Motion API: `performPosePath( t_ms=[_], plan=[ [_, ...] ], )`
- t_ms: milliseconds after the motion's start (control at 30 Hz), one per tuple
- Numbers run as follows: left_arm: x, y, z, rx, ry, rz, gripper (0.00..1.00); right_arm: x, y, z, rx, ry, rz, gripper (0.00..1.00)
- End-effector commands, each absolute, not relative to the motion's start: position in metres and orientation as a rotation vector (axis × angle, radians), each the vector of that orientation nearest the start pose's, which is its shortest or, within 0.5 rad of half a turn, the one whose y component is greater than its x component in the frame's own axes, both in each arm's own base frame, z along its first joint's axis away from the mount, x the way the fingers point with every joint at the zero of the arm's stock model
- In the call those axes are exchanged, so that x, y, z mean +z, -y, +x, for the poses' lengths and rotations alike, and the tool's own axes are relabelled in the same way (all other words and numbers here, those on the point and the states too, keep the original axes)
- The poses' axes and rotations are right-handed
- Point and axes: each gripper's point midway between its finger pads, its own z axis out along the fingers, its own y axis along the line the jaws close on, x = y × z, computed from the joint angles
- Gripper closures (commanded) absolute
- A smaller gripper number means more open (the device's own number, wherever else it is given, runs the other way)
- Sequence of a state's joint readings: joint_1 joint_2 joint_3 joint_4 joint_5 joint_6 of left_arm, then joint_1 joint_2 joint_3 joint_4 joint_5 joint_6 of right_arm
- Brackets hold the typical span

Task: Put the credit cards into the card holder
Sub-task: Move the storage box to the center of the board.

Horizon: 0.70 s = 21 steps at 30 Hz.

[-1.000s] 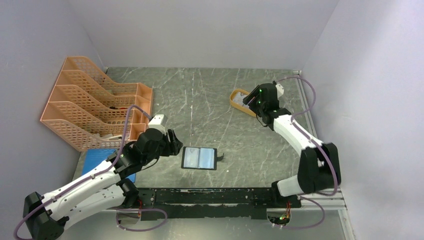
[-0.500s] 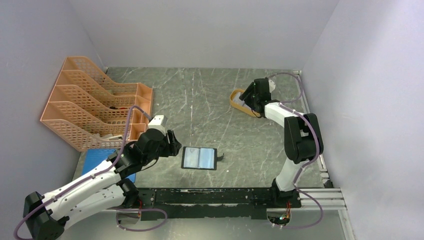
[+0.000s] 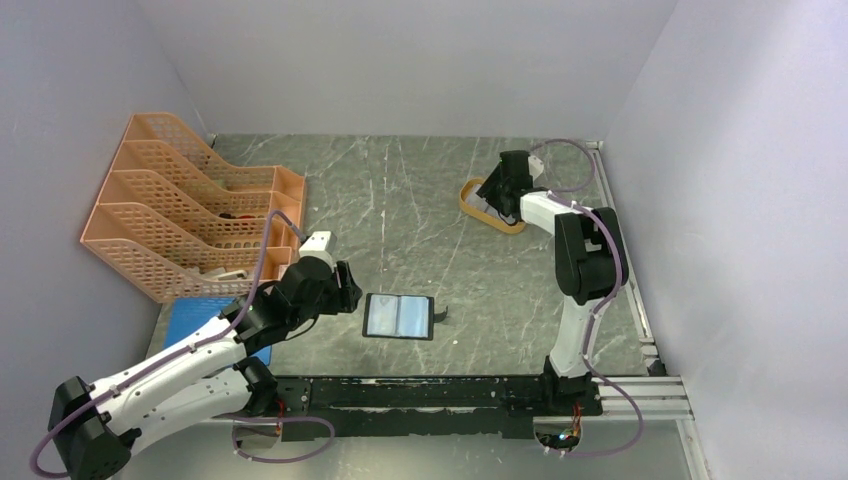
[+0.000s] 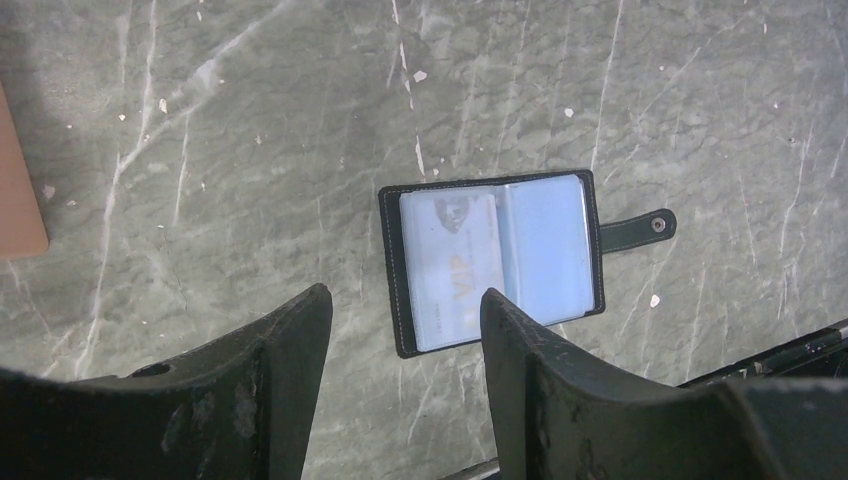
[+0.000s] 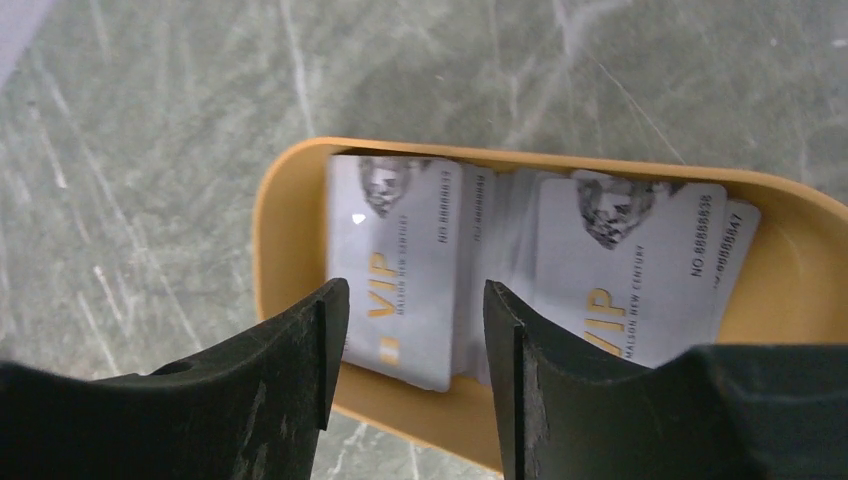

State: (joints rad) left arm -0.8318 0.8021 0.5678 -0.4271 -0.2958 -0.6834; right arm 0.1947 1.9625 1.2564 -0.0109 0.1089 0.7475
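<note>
Top external view shows the holder [image 3: 399, 316] lying open at the counter's [image 3: 420, 210] six o'clock, with the left claw [image 3: 348, 287] spread and empty at its nine. At two o'clock the right claw [image 5: 415, 285], jaws apart, hangs over cards [image 5: 640, 250] in the tray [image 5: 285, 190].

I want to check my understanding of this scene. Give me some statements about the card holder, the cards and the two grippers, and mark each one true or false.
1. The card holder lies open on the table. True.
2. The orange tray is empty. False: several VIP cards lie in it.
3. The left gripper holds a card. False: it is open, with nothing in it.
4. One VIP card sits in the holder's pocket away from the snap tab. True.
5. The right gripper hangs open over the tray. True.
</note>
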Motion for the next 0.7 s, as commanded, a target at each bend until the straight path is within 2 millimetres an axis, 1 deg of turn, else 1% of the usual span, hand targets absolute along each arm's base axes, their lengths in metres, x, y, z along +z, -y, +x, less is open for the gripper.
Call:
performPosePath(
  t_ms=[0,233,433,500,667],
  plan=[
    [0.133,0.175,0.202,-0.49,-2.231,-0.009,0.39,0.042,-0.095,0.5,0.306,-2.227,0.773,0.45],
    [0.128,0.177,0.2,-0.499,-2.244,-0.006,0.39,0.03,-0.098,0.502,0.324,-2.253,0.787,0.47],
    [0.129,0.179,0.2,-0.507,-2.245,-0.009,0.4,0.016,-0.1,0.499,0.329,-2.288,0.792,0.53],
    [0.129,0.179,0.201,-0.504,-2.248,-0.009,0.4,0.012,-0.1,0.497,0.331,-2.294,0.791,0.55],
    [0.128,0.179,0.2,-0.5,-2.252,-0.008,0.4,0.006,-0.094,0.49,0.33,-2.304,0.807,0.67]
  ],
)
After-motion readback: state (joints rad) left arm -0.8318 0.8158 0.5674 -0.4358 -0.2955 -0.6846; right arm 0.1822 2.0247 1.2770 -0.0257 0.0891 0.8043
